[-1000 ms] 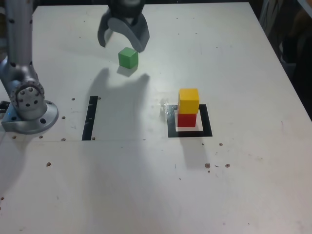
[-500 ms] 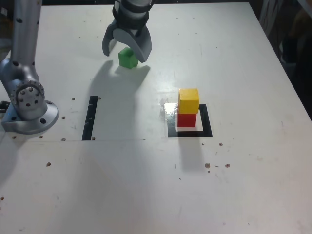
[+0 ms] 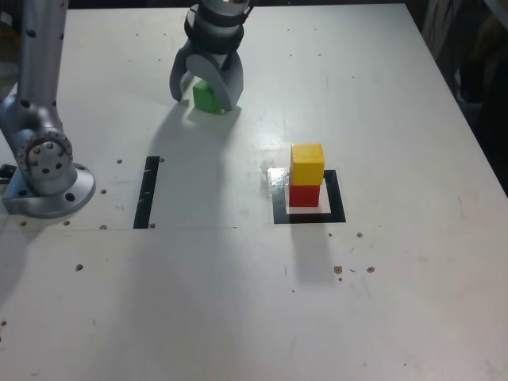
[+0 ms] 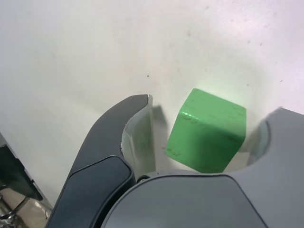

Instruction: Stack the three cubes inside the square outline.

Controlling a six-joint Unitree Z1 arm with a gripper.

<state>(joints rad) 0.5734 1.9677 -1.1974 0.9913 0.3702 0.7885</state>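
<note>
From my station I take the square outline (image 3: 336, 198) as my landmark. Inside it stands the red cube (image 3: 304, 196), with the yellow cube (image 3: 307, 164) resting on top, so I judge two thirds of the stack built. It looks upright enough to me, though from this one angle I can't be sure how squarely the two faces match. What is left is the green cube (image 4: 207, 131), which sits on the table (image 3: 413, 254) well apart from the outline, beyond it and toward the exterior view's left. My hand (image 3: 208, 105) is over there with it, its jaws apart on either side of the cube. The wrist view shows a gap on one side; on the other I can't quite tell how near the finger is, but I see no grip. The cube also sits skewed between the fingers, so it may turn as they close. I reckon the remaining work is to grasp it, lift it clear, carry it to the outline and lower it onto the yellow one without nudging the pair.
</note>
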